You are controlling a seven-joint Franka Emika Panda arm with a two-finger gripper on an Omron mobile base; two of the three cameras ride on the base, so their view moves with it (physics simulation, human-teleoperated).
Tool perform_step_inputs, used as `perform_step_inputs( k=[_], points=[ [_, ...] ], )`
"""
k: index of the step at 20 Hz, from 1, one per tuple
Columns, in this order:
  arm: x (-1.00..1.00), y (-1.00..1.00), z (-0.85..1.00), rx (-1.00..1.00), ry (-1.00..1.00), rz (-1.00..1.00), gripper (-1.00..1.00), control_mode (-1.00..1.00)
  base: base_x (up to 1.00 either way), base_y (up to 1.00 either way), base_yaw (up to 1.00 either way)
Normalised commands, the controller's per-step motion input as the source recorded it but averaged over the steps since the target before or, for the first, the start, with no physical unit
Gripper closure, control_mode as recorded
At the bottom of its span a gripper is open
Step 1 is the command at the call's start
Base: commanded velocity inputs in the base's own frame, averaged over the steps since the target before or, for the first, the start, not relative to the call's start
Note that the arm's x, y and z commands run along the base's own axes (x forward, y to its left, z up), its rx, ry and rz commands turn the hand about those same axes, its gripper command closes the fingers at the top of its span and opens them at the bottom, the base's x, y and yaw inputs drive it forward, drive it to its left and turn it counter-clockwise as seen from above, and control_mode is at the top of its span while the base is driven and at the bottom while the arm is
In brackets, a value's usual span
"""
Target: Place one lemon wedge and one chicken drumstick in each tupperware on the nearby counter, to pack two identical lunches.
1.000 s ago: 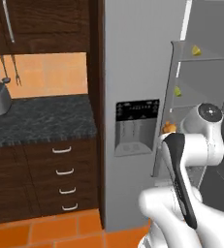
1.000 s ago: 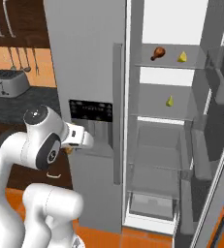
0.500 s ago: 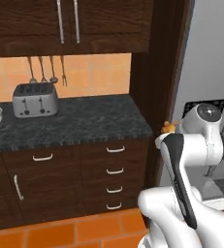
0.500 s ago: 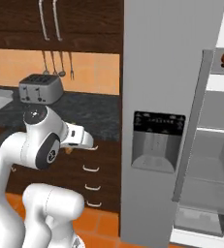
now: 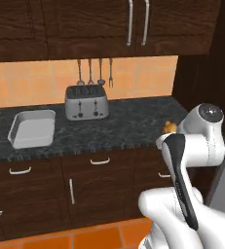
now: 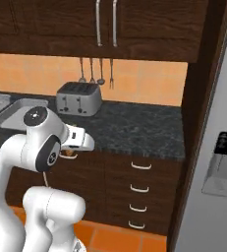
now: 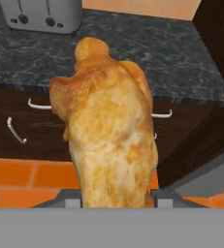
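One toaster (image 5: pixel 86 102) beside tupperware (image 5: pixel 32 128), drumstick (image 7: pixel 108 131) in hand (image 7: pixel 114 196)

Golden-brown chicken drumstick (image 7: pixel 108 131) upright at centre frame; light-grey tupperware (image 5: pixel 32 128) open on marbled counter (image 5: pixel 128 124), left of frame.

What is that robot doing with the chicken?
The end effector is holding a drumstick out in front of the counter. A tupperware sits left of the toaster, with nothing visible in it. The drumstick is not packed yet.
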Motion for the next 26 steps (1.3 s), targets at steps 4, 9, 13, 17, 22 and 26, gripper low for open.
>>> perform_step_inputs(
  k=[4,9,13,17,22,26],
  points=[
    [0.00,0.00,0.00,0.00,0.00,0.00,1.00,1.00,0.74,1.00,0.00],
    [0.00,0.00,0.00,0.00,0.00,0.00,1.00,1.00,0.14,0.99,-0.01],
    [0.00,0.00,0.00,0.00,0.00,0.00,1.00,1.00,0.55,0.97,0.00],
    [0.00,0.00,0.00,0.00,0.00,0.00,1.00,1.00,0.79,0.60,0.00],
    [0.31,0.06,-0.15,0.00,0.02,0.00,1.00,-1.00,0.48,0.16,0.00],
    [0.86,0.10,-0.63,0.01,0.07,0.00,1.00,-1.00,0.00,0.00,0.00]
  ],
)
